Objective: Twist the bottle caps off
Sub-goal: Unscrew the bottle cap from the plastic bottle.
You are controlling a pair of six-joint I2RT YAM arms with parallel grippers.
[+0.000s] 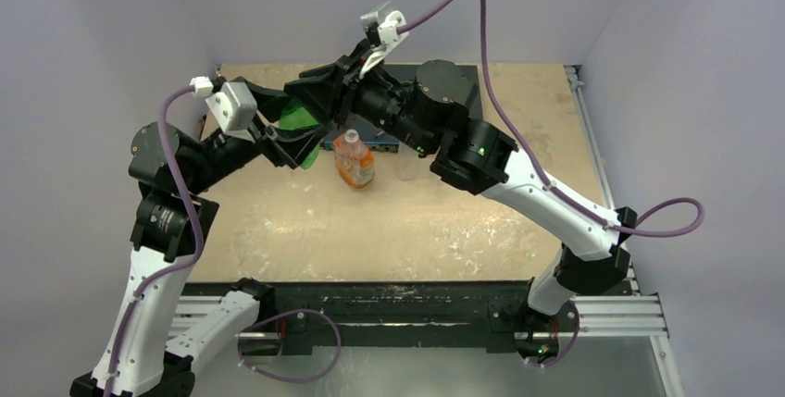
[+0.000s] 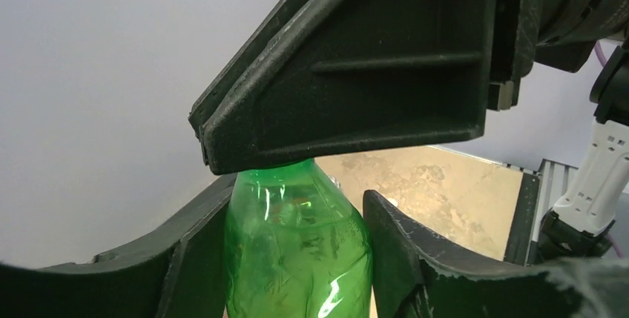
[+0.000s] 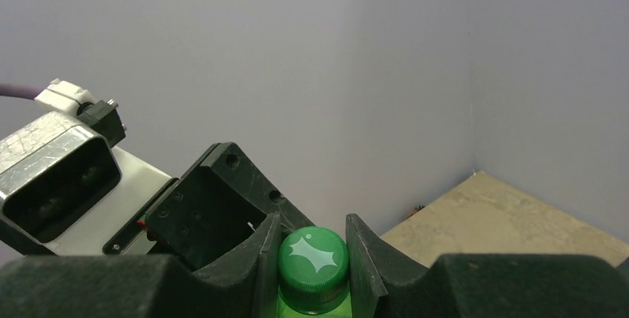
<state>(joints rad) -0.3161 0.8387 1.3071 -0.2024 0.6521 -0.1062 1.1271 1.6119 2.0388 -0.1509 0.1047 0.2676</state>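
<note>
Robotics laboratory work cell. Plain, pale walls [image 1: 111,8] close in a scuffed tan board surface [image 1: 417,226] on three sides. Slotted aluminium rails [image 1: 611,318] along the near edge carry the bases of two black-and-white jointed arms, the left arm [image 1: 153,277] and the right arm [image 1: 546,198]. Purple cables [image 1: 482,18] loop loosely alongside the arms. A metal-cased camera housing [image 3: 52,177] is bolted at one wrist. A green indicator light [image 1: 479,150] glows on a joint of the right arm, another at its base.

Three bottles [image 1: 298,117] [image 1: 355,164], one green cap [image 3: 313,257].
</note>
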